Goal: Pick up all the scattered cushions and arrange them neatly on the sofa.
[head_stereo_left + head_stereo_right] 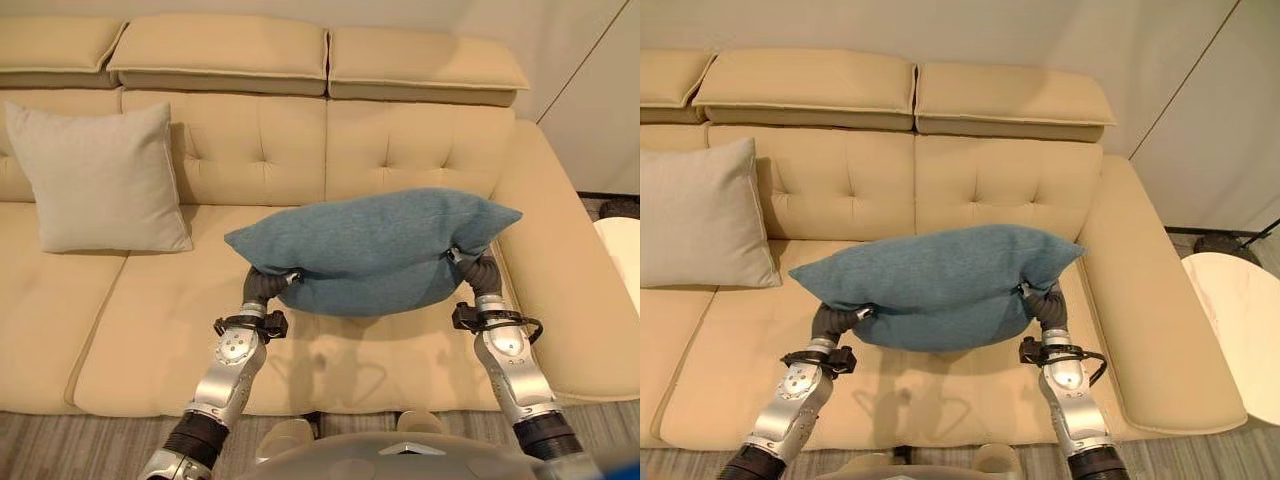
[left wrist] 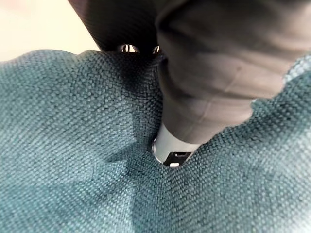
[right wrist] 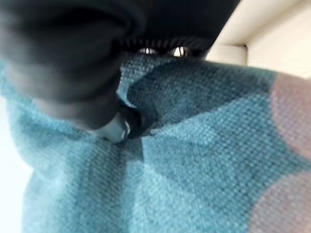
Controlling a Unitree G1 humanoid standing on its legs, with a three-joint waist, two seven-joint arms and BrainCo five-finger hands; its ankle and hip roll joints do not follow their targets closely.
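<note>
A blue cushion (image 1: 375,250) hangs above the seat of the cream sofa (image 1: 160,350), held at its two ends by my hands. My left hand (image 1: 264,287) grips its left end and my right hand (image 1: 482,272) its right end, and the cloth puckers at both grips. In the left wrist view my thumb (image 2: 174,148) digs into the blue weave (image 2: 73,145). The right wrist view likewise has the thumb (image 3: 114,128) pressed into the cloth (image 3: 204,160). A beige cushion (image 1: 100,180) leans upright against the sofa back at the left.
The sofa's right armrest (image 1: 1150,300) runs beside my right arm. Right of it stands a white round table (image 1: 1240,320), with a dark object (image 1: 1220,245) on the floor behind it. The seat under the blue cushion is bare.
</note>
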